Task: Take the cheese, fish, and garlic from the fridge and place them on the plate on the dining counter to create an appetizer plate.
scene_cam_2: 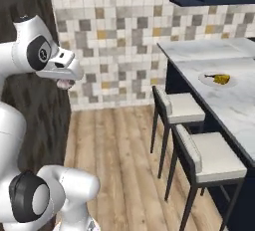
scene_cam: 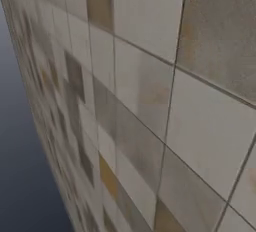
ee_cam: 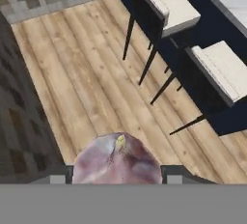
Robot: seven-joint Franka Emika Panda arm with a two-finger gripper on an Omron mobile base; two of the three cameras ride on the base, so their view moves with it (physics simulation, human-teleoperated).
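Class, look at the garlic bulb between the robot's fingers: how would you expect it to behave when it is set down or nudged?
The garlic looks rounded with a pointed top, so it would probably roll or wobble when released. Its small size suggests it is light. The skin appears smooth, so it might slip in the gripper.

The right base and hand views are fairly brightly lit and the left base view is dim, all with soft diffuse light and no visible lamp or hard glare. The tiled wall [scene_cam: 150, 101] in the left base view sits very close to the camera and looks smeared and low in detail, its grout lines slanting steeply; left of the wall the picture falls off to a dull blue-grey gradient. In the right base view the dining counter [scene_cam_2: 224, 100] reads pale and slightly washed, while the space beneath it and around the stools [scene_cam_2: 199, 155] is dark. Shadows on the wooden floor [ee_cam: 87, 83] beside the stools are faint. The garlic [ee_cam: 116, 162], nearest the hand camera, appears soft and blotchy.
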